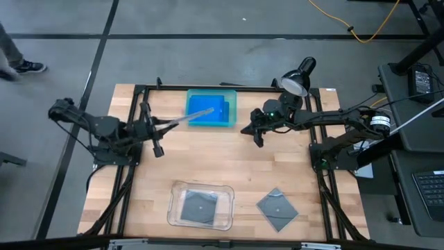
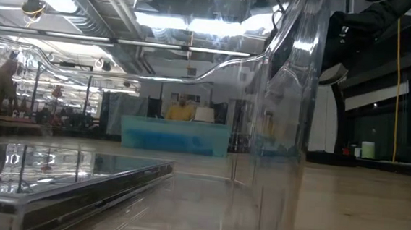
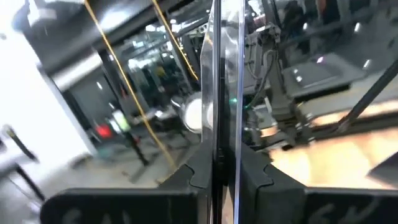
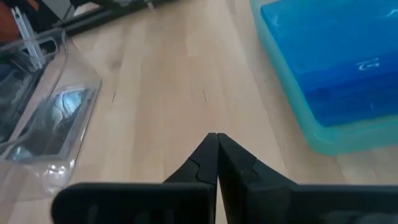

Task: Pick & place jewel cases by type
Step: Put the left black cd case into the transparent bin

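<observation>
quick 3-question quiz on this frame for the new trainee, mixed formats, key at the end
1. True or false: the left gripper is shut on a thin jewel case held out toward the teal tray.
2. Where does the dark grey case outside any tray lie?
A. on the bare wood beside the clear tray
B. inside the teal tray
C. in the right gripper
3. Fill in: the right gripper's fingers are ____ and hold nothing.

Key: 1 true; 2 A; 3 shut
</observation>
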